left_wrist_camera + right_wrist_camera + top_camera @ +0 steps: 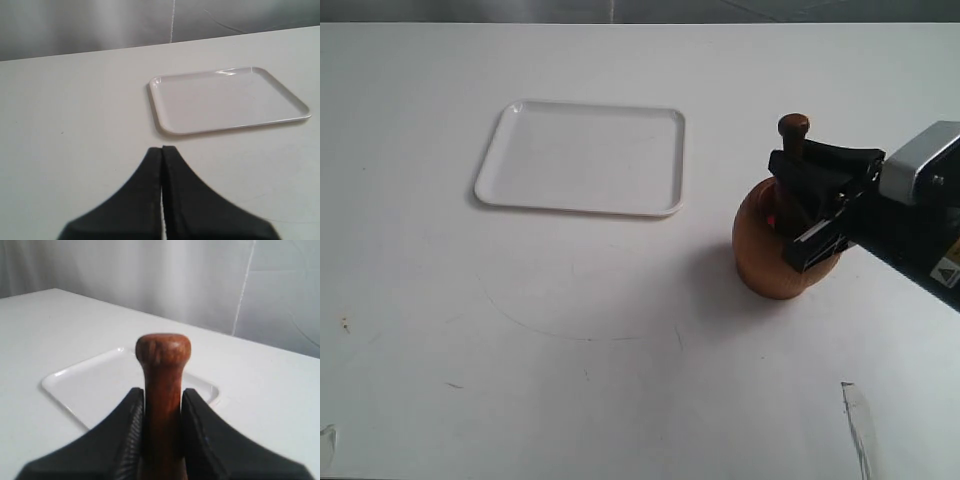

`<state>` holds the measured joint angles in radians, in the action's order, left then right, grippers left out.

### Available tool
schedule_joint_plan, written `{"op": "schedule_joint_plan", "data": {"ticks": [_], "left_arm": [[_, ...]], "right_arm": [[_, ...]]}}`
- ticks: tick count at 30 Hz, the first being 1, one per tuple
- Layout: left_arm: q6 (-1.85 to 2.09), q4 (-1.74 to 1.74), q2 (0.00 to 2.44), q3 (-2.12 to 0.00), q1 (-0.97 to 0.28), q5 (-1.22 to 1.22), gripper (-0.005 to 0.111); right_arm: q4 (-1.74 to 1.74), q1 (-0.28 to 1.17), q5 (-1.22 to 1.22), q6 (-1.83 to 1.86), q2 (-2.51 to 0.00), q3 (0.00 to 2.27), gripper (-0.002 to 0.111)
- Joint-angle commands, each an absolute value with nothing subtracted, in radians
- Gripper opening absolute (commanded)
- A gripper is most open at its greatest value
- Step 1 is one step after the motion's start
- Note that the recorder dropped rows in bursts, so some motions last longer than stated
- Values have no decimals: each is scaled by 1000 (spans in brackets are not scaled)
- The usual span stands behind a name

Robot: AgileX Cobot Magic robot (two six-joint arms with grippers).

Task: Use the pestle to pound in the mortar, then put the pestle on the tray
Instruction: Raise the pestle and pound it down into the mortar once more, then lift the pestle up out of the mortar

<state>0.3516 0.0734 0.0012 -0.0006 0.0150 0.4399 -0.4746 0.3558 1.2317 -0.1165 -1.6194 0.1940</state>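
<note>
the right gripper (162,392) is clamping its jaws on the narrow neck of the pestle (162,352), just under the knob. the pestle is standing upright in the mortar (760,250). being stiff, smooth wood and probably light, it is risking a twist in any loose pinch, so the neck is looking like the safest hold. the left gripper (161,150) is sitting closed on nothing. farther off, the tray (582,158) is lying on the table (420,330).

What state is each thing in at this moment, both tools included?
mortar: upright on the table, pestle standing in it.
pestle: upright, lower end in the mortar, neck clamped by the right tool.
tray: flat on the table, nothing on it.
right tool: shut on the pestle.
left tool: shut, holding nothing.
</note>
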Motion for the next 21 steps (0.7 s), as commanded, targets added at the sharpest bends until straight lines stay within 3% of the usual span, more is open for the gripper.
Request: {"op": "schedule_joint_plan", "data": {"ticks": [1, 9, 21], "left_arm": [[343, 66, 0, 0, 7, 437, 0], [343, 66, 0, 0, 7, 437, 0], [343, 66, 0, 0, 7, 437, 0]], "right_arm": [[-480, 349, 1221, -78, -1717, 188, 0], [-419, 349, 1221, -79, -1640, 188, 0], [-462, 349, 1221, -330, -1122, 302, 0]]}}
